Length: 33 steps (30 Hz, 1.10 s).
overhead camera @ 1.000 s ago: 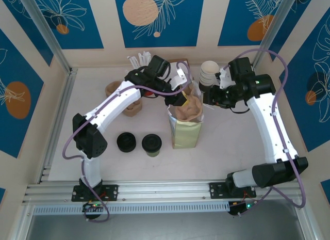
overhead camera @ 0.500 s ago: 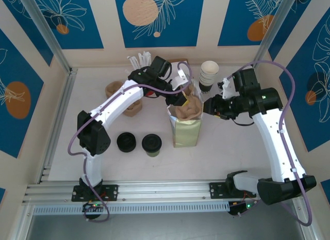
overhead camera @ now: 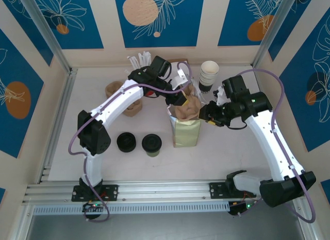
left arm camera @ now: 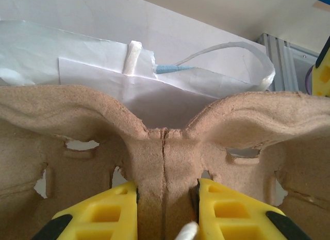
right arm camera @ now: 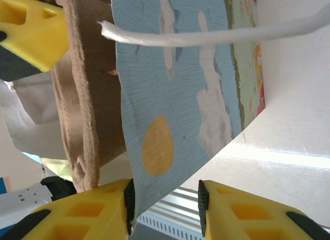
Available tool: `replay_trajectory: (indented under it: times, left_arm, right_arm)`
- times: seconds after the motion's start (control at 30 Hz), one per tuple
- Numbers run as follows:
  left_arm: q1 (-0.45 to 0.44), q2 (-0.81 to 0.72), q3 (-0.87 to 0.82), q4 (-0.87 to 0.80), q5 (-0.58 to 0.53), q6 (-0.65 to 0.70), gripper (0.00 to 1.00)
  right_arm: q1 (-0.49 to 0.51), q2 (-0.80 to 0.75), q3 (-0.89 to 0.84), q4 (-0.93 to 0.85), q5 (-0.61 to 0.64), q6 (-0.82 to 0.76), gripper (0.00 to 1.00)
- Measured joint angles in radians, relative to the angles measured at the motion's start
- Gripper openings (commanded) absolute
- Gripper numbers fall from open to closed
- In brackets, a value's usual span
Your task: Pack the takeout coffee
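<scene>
My left end effector (overhead camera: pixel 181 99) is clamped on the central ridge of a brown cup tray (overhead camera: pixel 190 108). In the left wrist view, my left end effector (left arm camera: pixel 164 211) has one yellow finger (left arm camera: pixel 98 217) pressed against each side of that ridge, and the cup tray (left arm camera: pixel 77 111) spreads out to both sides above them. The tray sits in the open mouth of a paper bag (overhead camera: pixel 185 134) that stands upright near the middle of the bench (overhead camera: pixel 232 152). Behind the tray, the left wrist view shows the white inner wall of the bag (left arm camera: pixel 103 75) and a looped handle (left arm camera: pixel 247 49). My right end effector (overhead camera: pixel 206 116) is at the right edge of the bag mouth. In the right wrist view, my right end effector (right arm camera: pixel 165 209) has its fingers apart. The printed wall of the bag (right arm camera: pixel 175 95) runs down between them, its edge close against one finger (right arm camera: pixel 77 211), with a clear gap to the other. A white handle cord (right arm camera: pixel 206 36) crosses above. The takeout coffee (overhead camera: pixel 151 144) stands upright on the bench, left of the bag and toward the near edge, apart from both end effectors. A low black lid (overhead camera: pixel 126 142) lies just beside it on its left. A stack of cream cups (overhead camera: pixel 209 72) stands near the far edge.
</scene>
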Motion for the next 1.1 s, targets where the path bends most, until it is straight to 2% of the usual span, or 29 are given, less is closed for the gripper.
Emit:
replay_trajectory:
  times: [0.2,0.4,0.63,0.73,1.1]
  left_arm:
    - [0.002,0.0,0.0,-0.001,0.0,-0.002,0.22]
    - [0.002,0.0,0.0,0.005,0.0,-0.013,0.21]
    - [0.002,0.0,0.0,0.006,0.0,-0.009,0.21]
    - [0.002,0.0,0.0,0.001,-0.001,0.0,0.21]
    - [-0.002,0.0,0.002,-0.046,-0.042,0.051,0.21]
  right_arm:
    - [0.044,0.0,-0.021,0.024,-0.001,0.008,0.4]
    - [0.093,-0.015,-0.033,0.033,-0.026,-0.051,0.38]
    - [0.095,-0.07,-0.033,0.027,-0.031,-0.118,0.38]
    - [0.075,-0.073,-0.016,0.019,-0.032,-0.128,0.37]
    - [-0.114,-0.016,0.097,0.053,-0.042,-0.107,0.39]
